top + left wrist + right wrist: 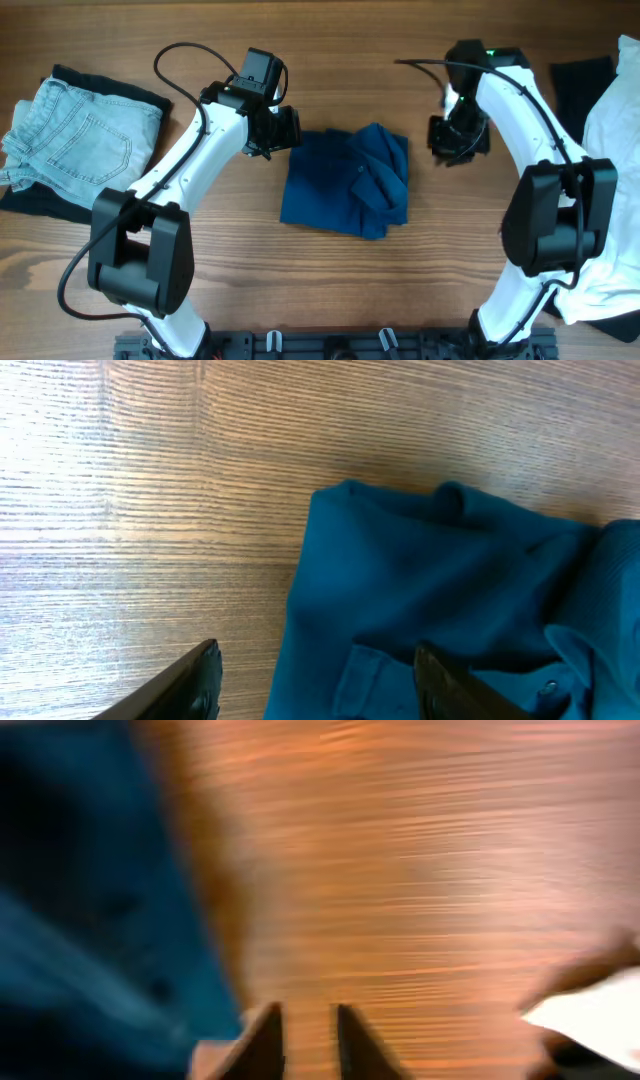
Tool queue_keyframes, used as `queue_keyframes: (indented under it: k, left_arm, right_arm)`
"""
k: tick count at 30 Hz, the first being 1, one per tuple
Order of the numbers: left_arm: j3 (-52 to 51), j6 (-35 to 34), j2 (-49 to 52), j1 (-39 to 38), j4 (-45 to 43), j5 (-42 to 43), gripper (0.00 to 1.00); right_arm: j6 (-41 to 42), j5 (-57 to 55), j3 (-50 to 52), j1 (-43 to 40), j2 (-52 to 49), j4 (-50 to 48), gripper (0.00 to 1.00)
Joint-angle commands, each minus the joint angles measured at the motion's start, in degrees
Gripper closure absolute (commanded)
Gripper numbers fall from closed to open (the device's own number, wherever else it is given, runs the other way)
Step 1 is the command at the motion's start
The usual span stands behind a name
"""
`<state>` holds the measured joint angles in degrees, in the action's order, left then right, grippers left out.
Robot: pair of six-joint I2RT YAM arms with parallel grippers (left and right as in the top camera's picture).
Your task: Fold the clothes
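Note:
The deep-blue shirt (345, 180) lies folded into a rough rectangle in the middle of the table, with a bunched fold on its right side. My left gripper (285, 130) is open and hovers at the shirt's upper left corner. In the left wrist view its fingers (320, 685) straddle the shirt's left edge (430, 590) and hold nothing. My right gripper (450, 140) is just right of the shirt's upper right corner. Its wrist view is blurred and shows the fingers (305, 1030) slightly apart over bare wood, with the shirt (90, 920) to the left.
Pale-blue denim shorts (70, 140) lie on a black garment (110, 88) at the far left. A white garment (612, 150) and another black one (585, 80) lie at the far right. Part of my own white arm shows in the right wrist view (590, 1015).

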<state>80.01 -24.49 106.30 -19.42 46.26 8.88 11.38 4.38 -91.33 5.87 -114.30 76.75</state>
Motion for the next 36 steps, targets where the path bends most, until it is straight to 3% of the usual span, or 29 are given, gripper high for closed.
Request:
queue_keyframes:
  k: [1,5,8,10,12,13,14,17,21,22,23,26,29,32,36]
  left_arm:
    - [-0.5,0.7,0.7,0.2,-0.2,0.7,0.38]
    - [-0.5,0.7,0.7,0.2,-0.2,0.7,0.38]
    - [-0.5,0.7,0.7,0.2,-0.2,0.7,0.37]
    - [-0.5,0.7,0.7,0.2,-0.2,0.7,0.37]
    - [-0.5,0.7,0.7,0.2,-0.2,0.7,0.36]
    - [-0.5,0.7,0.7,0.2,-0.2,0.7,0.36]
    - [-0.5,0.7,0.7,0.2,-0.2,0.7,0.36]
    - [-0.5,0.7,0.7,0.2,-0.1,0.7,0.36]
    - [-0.5,0.7,0.7,0.2,-0.1,0.7,0.36]
    - [-0.5,0.7,0.7,0.2,-0.2,0.7,0.36]
    - [-0.5,0.7,0.7,0.2,-0.2,0.7,0.36]
    - [-0.5,1.9,0.7,0.2,-4.0,0.7,0.36]
    - [-0.5,7.4,0.8,0.2,-13.6,0.7,0.34]
    - [-0.5,9.3,3.7,0.2,-20.9,0.7,0.34]
    - [-0.5,9.3,9.6,0.1,-21.7,4.9,0.38]
  right_arm:
    - [-10.2,13.6,-0.6,3.5,2.4,0.1,0.70]
    - [-10.3,13.5,-0.6,7.2,2.3,-1.7,0.61]
    - [-9.8,10.8,1.0,9.9,2.2,-5.0,0.40]
    - [-9.7,10.5,3.5,11.0,2.2,-7.4,0.38]
    - [-9.7,10.5,6.3,11.7,2.2,-10.1,0.49]
    - [-9.8,10.4,7.8,11.7,2.2,-11.6,0.96]
    - [-9.2,8.7,7.8,11.7,2.2,-11.8,0.96]
    - [4.5,-2.9,5.1,7.8,3.5,-12.3,0.96]
    - [5.7,-3.9,4.1,-2.8,4.4,-14.1,0.96]
    - [5.1,-2.9,4.6,-4.0,4.4,-13.2,0.76]
    - [3.8,-1.6,4.8,-4.6,4.4,-11.8,0.64]
    - [-1.3,3.3,4.8,-4.7,4.7,-5.8,0.75]
    - [-14.7,21.8,4.8,-3.1,5.2,-0.2,0.77]
    - [-16.1,23.7,6.5,1.2,5.3,1.5,0.81]
    - [-17.3,27.6,9.7,6.7,5.3,0.2,0.81]
